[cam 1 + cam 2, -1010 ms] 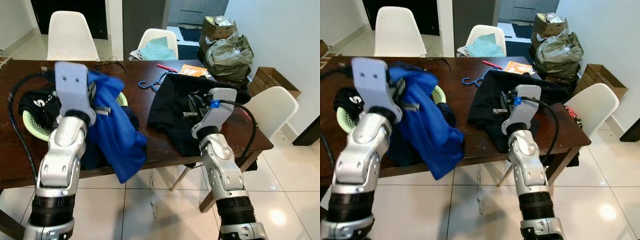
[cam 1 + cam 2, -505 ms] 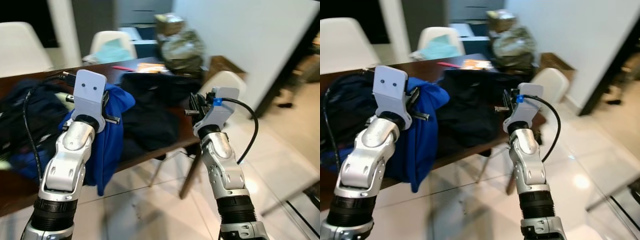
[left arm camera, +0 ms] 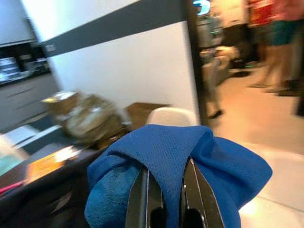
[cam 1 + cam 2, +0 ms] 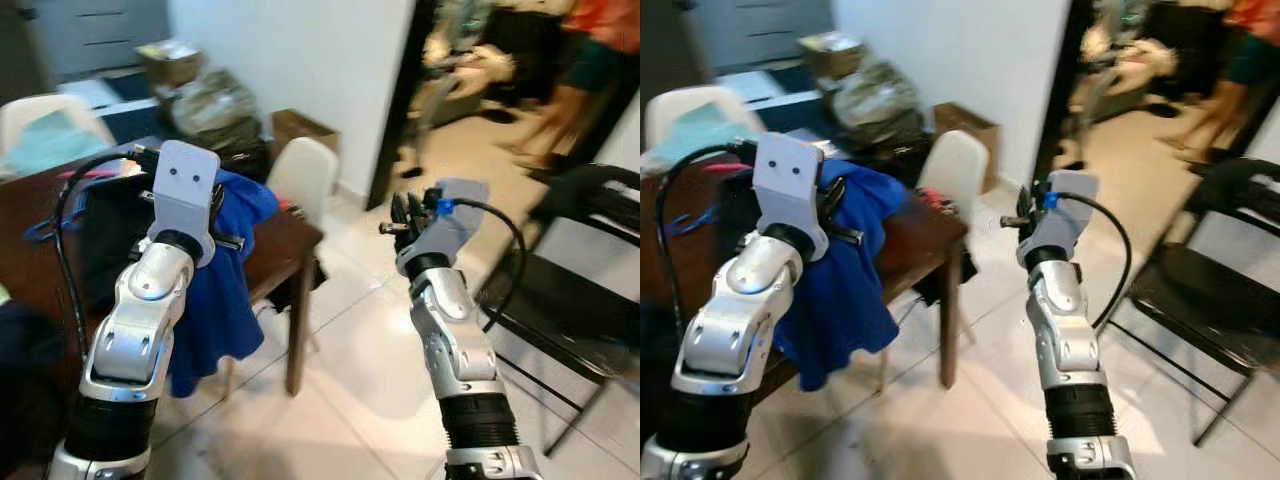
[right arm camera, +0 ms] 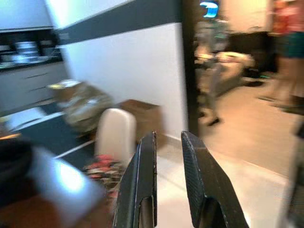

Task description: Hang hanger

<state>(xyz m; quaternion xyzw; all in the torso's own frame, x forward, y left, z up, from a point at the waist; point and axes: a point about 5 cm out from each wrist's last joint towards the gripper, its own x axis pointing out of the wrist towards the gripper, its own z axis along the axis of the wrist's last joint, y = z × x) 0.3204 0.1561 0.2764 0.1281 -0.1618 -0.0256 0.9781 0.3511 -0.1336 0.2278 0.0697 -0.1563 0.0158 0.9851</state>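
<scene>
Tiled floor beside the surface: our left gripper clamps the blue garment for carrying; right gripper slightly parted, empty.

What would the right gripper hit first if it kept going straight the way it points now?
Probably nothing close: the right gripper holds nothing and points over open floor, past the white chair, toward the white wall. Depth is unclear.

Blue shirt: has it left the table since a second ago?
No. The blue shirt, clamped in the left hand, already hung there before; now it still hangs past the table's edge over the floor.
</scene>
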